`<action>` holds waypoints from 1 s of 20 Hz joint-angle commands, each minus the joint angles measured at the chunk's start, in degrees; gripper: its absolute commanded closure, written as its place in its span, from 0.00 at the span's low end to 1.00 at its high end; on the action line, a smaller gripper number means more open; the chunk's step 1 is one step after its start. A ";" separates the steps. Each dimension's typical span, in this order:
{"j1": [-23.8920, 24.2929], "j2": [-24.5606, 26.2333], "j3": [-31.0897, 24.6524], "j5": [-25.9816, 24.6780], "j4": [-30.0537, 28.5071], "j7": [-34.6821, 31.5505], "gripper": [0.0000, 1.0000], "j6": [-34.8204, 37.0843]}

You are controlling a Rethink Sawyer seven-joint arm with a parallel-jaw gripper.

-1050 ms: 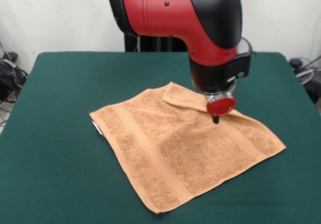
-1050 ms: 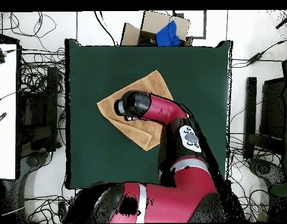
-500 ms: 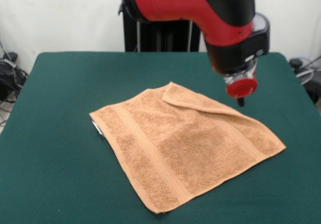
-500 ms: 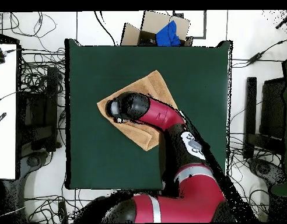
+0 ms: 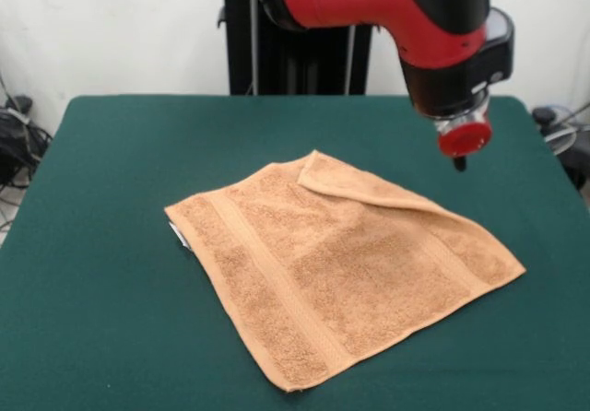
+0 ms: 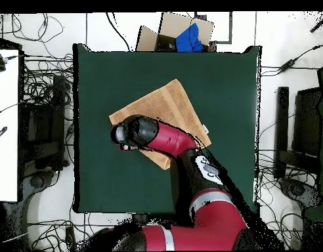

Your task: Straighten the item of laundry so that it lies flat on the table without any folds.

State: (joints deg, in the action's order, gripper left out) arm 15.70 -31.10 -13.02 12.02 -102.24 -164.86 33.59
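Note:
The item of laundry [image 5: 341, 264] is an orange-tan towel lying in the middle of the table [image 5: 111, 153]. Its far corner [image 5: 355, 185] is folded over onto the rest of it, and a small white tag [image 5: 177, 236] shows at its left edge. My gripper [image 5: 458, 162] hangs in the air above bare table, up and to the right of the fold, with nothing in it. In the overhead view my arm's end [image 6: 131, 133] covers the middle of the towel's folded edge and hides the gripper.
A cardboard box [image 6: 165, 34] with something blue in it stands just past the table's [image 6: 223, 79] edge. Cables and dark equipment lie on the floor on both sides. A white desk [image 6: 5, 125] stands at the left.
My gripper has lifted off the towel's folded corner and moved up and to the right in the front view. The towel's shape is the same.

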 commanded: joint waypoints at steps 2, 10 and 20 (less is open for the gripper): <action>-3.00 5.31 -0.81 -1.20 -1.29 -2.88 1.00 -9.29; -5.35 8.93 4.47 -2.68 4.02 -2.50 1.00 -12.46; -4.34 10.77 8.05 -4.50 12.80 1.14 1.00 -6.40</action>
State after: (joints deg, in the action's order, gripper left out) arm 10.41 -22.59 -8.74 9.71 -96.67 -164.86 23.99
